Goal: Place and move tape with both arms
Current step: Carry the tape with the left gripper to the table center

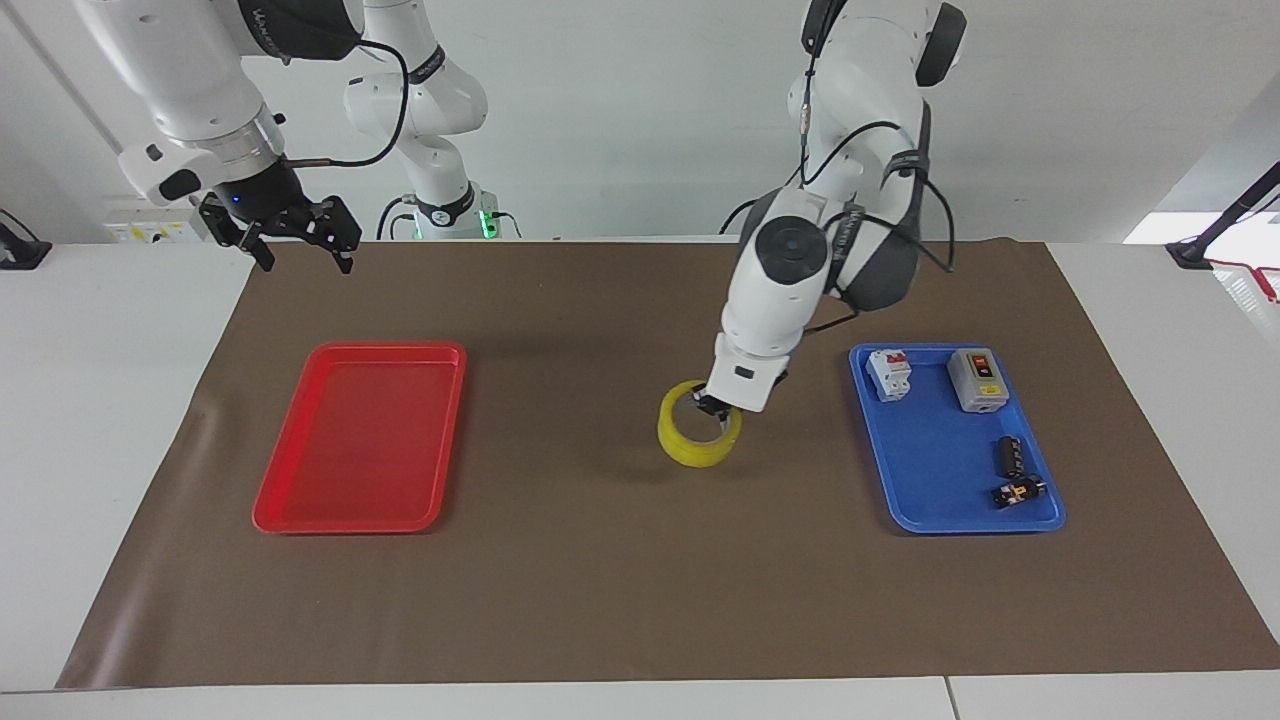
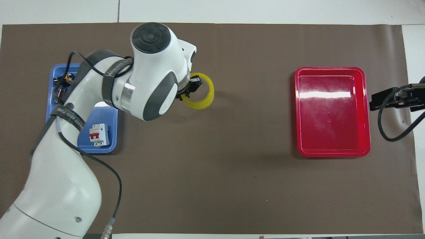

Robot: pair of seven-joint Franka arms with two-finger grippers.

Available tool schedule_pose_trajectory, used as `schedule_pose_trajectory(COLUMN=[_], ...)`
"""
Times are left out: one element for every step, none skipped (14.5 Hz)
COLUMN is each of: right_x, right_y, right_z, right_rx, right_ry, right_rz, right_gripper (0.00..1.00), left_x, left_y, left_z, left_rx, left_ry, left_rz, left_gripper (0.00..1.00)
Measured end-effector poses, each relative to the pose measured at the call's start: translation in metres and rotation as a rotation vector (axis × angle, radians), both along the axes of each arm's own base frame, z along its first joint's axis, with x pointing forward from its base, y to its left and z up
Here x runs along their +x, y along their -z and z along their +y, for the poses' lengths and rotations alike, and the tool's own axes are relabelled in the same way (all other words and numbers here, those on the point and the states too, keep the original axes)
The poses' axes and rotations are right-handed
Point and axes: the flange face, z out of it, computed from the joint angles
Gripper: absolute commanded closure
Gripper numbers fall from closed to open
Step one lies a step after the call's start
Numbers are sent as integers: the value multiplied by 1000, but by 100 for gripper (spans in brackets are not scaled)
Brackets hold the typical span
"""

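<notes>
the left arm (image 2: 99, 99) hides much of the blue tray (image 2: 99, 146) in the overhead view.

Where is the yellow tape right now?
The tape is in the left gripper, low over the brown mat in the middle of the table, between the blue tray and the red tray.

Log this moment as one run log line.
left gripper: shut on tape, mid-mat, between trays | right gripper: open, waiting
</notes>
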Motion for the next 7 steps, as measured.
schedule_pose_trajectory(right_x=[0,0,0,0,0,0,0], right_y=[0,0,0,0,0,0,0], right_z=[0,0,0,0,0,0,0], right_rx=[0,0,0,0,0,0,0], right_ry=[0,0,0,0,0,0,0], right_rz=[0,0,0,0,0,0,0], right_gripper=[0,0,0,0,0,0,0], left_x=[-7,-9,-9,-9,-11,-13,-17], left_y=[16,29,41,51,60,67,73], left_z=[-19,-28,-29,-27,-26,-25,-26], left_rx=[-5,-10,-12,-10,-7,-3,0], left_ry=[2,2,1,-2,-3,-1,2], left_rz=[-6,-12,-14,-13,-9,-5,-1], left_gripper=[100,100,100,100,100,100,76])
